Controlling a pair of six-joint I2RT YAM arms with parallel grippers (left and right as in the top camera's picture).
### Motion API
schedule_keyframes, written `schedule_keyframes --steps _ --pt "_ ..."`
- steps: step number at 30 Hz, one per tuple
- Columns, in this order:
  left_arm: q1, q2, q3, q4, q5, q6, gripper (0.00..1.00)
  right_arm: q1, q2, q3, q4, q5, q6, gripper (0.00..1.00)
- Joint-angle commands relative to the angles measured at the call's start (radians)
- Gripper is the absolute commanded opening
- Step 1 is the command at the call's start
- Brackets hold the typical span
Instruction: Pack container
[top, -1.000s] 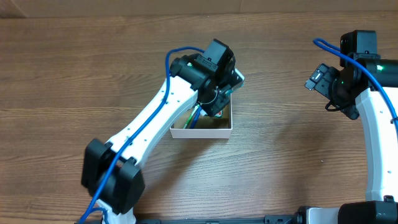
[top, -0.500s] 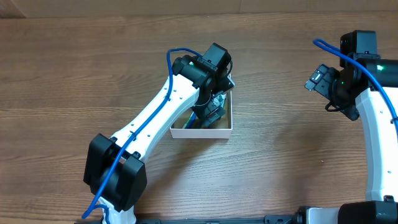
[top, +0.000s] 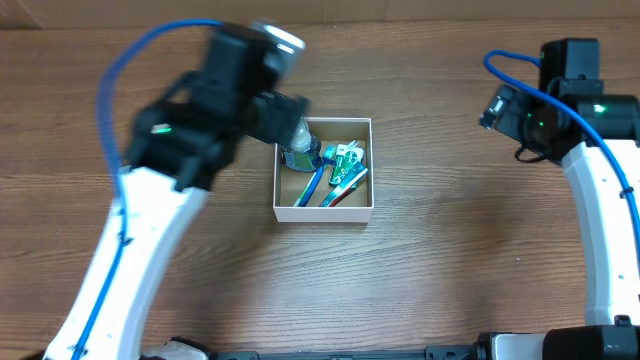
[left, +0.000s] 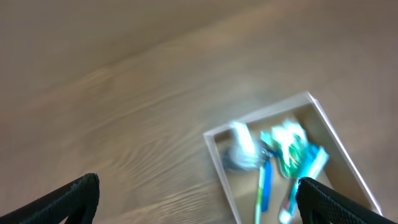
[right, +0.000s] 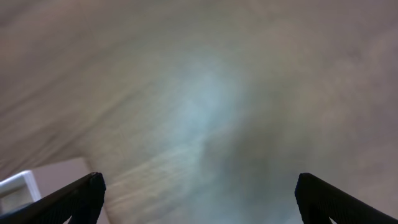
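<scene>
The container is a small white box with a brown inside, at the table's middle. In it lie a blue toothbrush, a teal toothbrush, a green packet and a small clear bottle. My left gripper hangs high over the box's left rim, blurred and open, holding nothing. The left wrist view looks down on the container with the bottle and blue toothbrush below the open left gripper. My right gripper stays far right, open and empty.
Bare wooden table surrounds the box on all sides. In the right wrist view the open right gripper hangs over blurred wood, with a white corner of the container at the lower left edge.
My left gripper has opened and risen out of the container, swinging up and to the left; the items stay in the box. The right arm has shifted slightly.
</scene>
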Motion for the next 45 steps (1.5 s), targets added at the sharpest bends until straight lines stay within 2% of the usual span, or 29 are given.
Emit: schedule_keyframes --steps 1,4,6,13,19,23,27,31,33,36,43,45 --pt "0.114 0.018 0.002 -0.009 -0.016 -0.257 1.0 0.061 -0.006 0.014 0.111 -0.005 -0.109 1.0" --pt "0.161 0.023 0.002 -0.008 -0.019 -0.263 1.0 0.069 -0.006 0.014 0.229 -0.006 -0.109 1.0" --pt "0.18 0.023 0.002 -0.009 -0.053 -0.226 1.0 0.069 -0.007 0.014 0.245 -0.007 -0.121 1.0" --pt "0.232 -0.034 0.002 -0.096 -0.035 -0.175 1.0 0.069 -0.077 0.014 0.156 -0.045 -0.148 1.0" --pt "0.232 -0.214 -0.036 -0.156 -0.012 -0.134 1.0 0.07 -0.264 0.008 0.07 -0.045 -0.064 1.0" --pt "0.232 -0.421 -0.198 -0.066 0.037 -0.103 1.0 0.076 -0.449 -0.087 0.114 -0.034 -0.064 1.0" --pt "0.232 -0.66 -0.423 0.028 0.04 -0.105 1.0 0.076 -0.661 -0.28 0.187 -0.01 -0.063 1.0" --pt "0.232 -0.885 -0.642 0.044 -0.02 -0.194 1.0 0.076 -0.888 -0.508 0.204 -0.011 -0.046 1.0" --pt "0.232 -0.955 -0.722 0.044 -0.024 -0.201 1.0 0.076 -0.981 -0.595 0.195 -0.019 -0.044 1.0" --pt "0.232 -1.016 -0.813 0.034 -0.006 -0.208 1.0 0.076 -1.051 -0.658 0.161 -0.018 -0.044 1.0" --pt "0.232 -1.02 -0.886 -0.142 -0.006 -0.208 1.0 0.076 -1.057 -0.665 0.069 -0.034 -0.044 1.0" --pt "0.232 -1.02 -0.897 -0.145 -0.006 -0.208 1.0 0.076 -1.057 -0.665 0.06 -0.034 -0.044 1.0"
